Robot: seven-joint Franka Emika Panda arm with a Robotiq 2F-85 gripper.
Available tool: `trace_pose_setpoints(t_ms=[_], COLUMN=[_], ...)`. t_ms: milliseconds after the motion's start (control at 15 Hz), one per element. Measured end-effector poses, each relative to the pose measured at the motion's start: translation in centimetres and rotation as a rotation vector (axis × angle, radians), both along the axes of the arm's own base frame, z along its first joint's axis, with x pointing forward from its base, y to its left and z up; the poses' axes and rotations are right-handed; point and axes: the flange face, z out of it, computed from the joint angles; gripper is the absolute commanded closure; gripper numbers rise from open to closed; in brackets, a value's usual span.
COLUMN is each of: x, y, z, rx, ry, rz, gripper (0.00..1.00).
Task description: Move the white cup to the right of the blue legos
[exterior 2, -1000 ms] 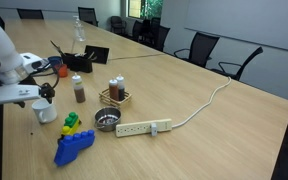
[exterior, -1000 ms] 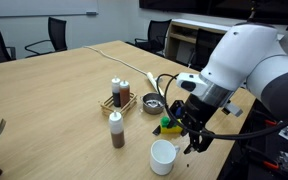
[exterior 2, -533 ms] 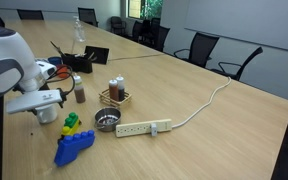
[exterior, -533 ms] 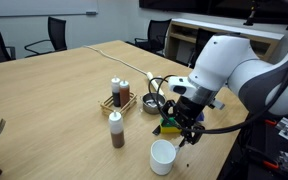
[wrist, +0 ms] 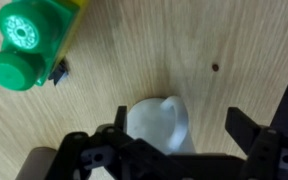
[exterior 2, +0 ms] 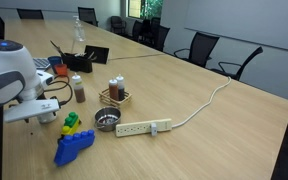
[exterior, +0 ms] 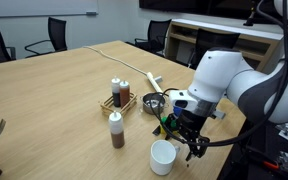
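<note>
With the pincer [wrist: 177,120] spread wide and empty, the white cup [wrist: 156,122] beneath it, off to one side, is best centred before the jaws are closed.

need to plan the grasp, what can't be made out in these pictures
Bright blue studded lego cluster: hidden behind the white robot arm in an exterior view; outside the wrist view.
Small white cylindrical cup: partly covered by the open black gripper in the wrist view; whether a finger touches it is unclear.
</note>
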Motion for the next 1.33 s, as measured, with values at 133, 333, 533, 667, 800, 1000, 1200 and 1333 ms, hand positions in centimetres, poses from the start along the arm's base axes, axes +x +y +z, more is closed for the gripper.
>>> trace_pose_setpoints(t_ms=[133,333,533,667,800,1000,1200,1333], x=[0.0,0.6,0.9,1.0,1.1,1.4,1.7,1.9], y=[-0.3,-0.8,-0.7,-0.7,-0.8,-1.0,-1.4,-1.7], z=[-0.6,-1.1,-1.4,-1.5,-1.5,-1.5,-1.5,-1.5], rx=[0.005,0.020,0.040,0.050,0.057,0.069,0.074,0.075], ry=[0.014,0.025,0.036,0.045,0.048,0.053,0.054,0.056], rz=[0.001,-0.008,-0.016,-0.024,-0.031,-0.043,-0.058,-0.070], gripper=[0.26,0.40,0.60,0.74,0.88,1.00,0.97,0.97])
